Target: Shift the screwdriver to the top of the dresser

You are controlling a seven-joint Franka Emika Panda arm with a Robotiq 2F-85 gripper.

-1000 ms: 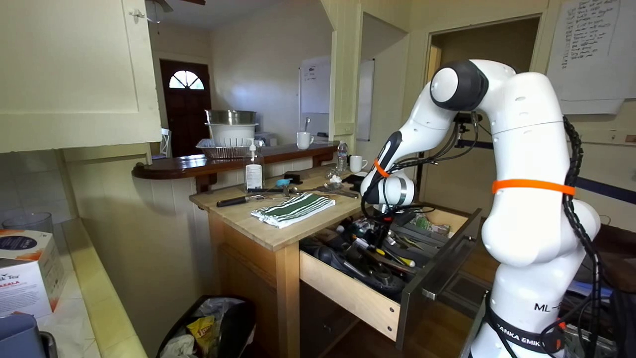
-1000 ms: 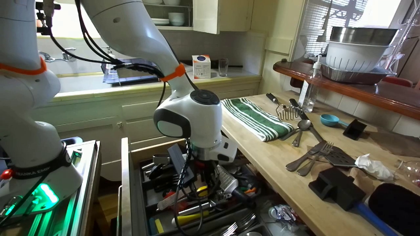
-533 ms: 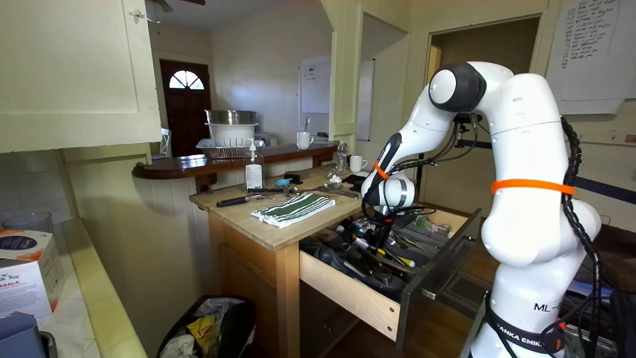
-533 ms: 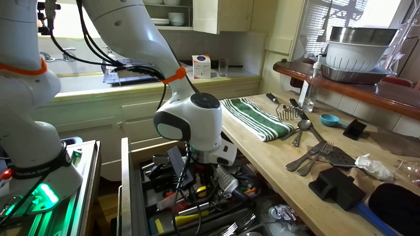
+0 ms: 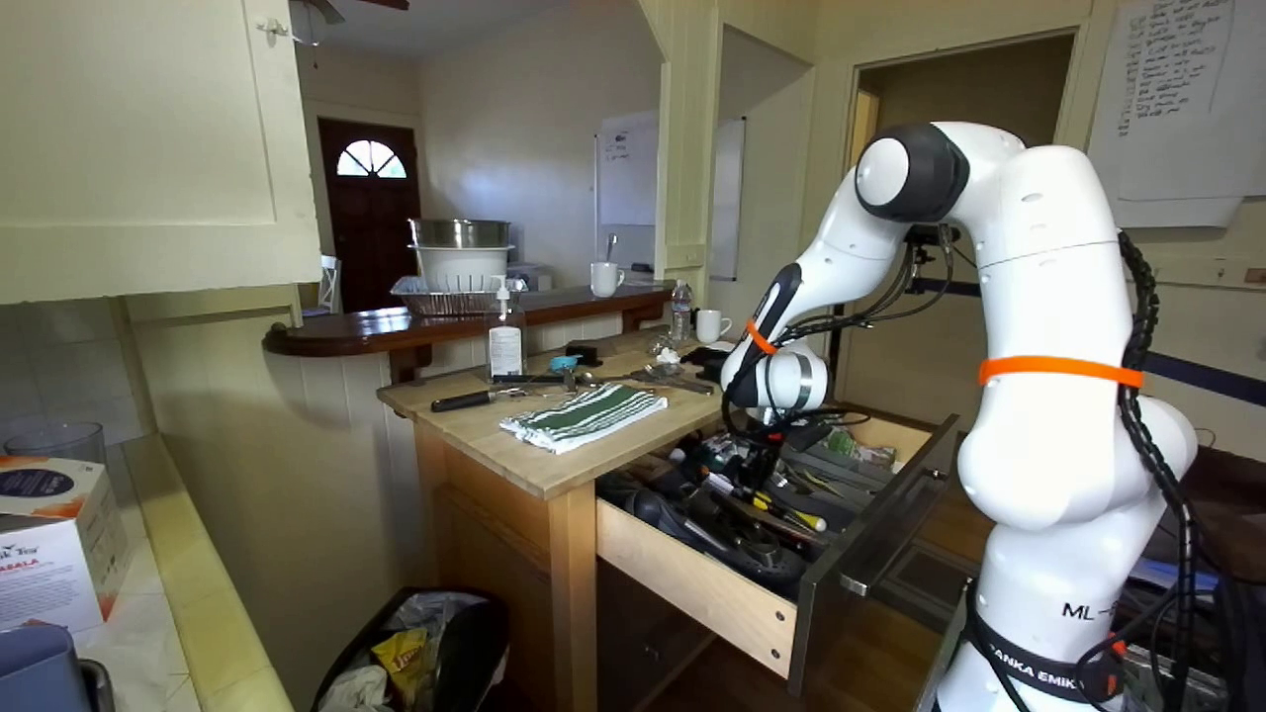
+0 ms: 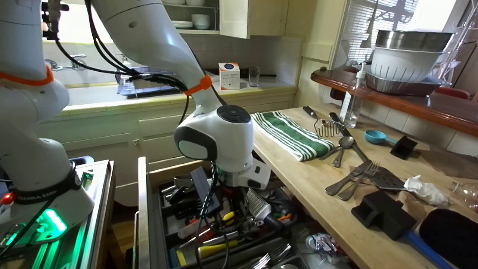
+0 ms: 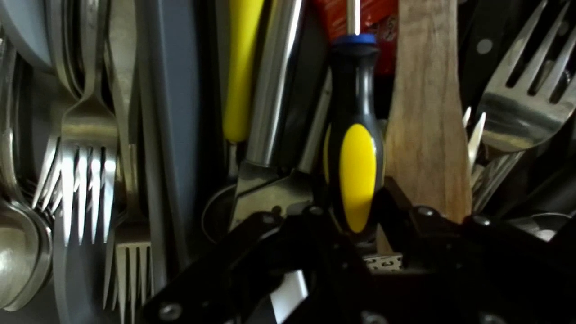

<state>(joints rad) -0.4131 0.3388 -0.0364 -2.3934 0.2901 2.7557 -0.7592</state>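
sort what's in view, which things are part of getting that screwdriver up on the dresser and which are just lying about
Part of the job:
black-and-yellow screwdriver, the thing to move
gripper, at its handle; grip unclear
dresser, its top the destination

Just lying about:
green-and-white towel
blue scoop
flat wooden utensil
pump bottle
tea box

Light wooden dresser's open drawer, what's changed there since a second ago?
The black gripper sank slightly; nearby, a flat tan utensil shifted a little. The gripper straddles the black-and-yellow screwdriver; a firm grip can't be confirmed. The green-and-white striped towel stayed put.
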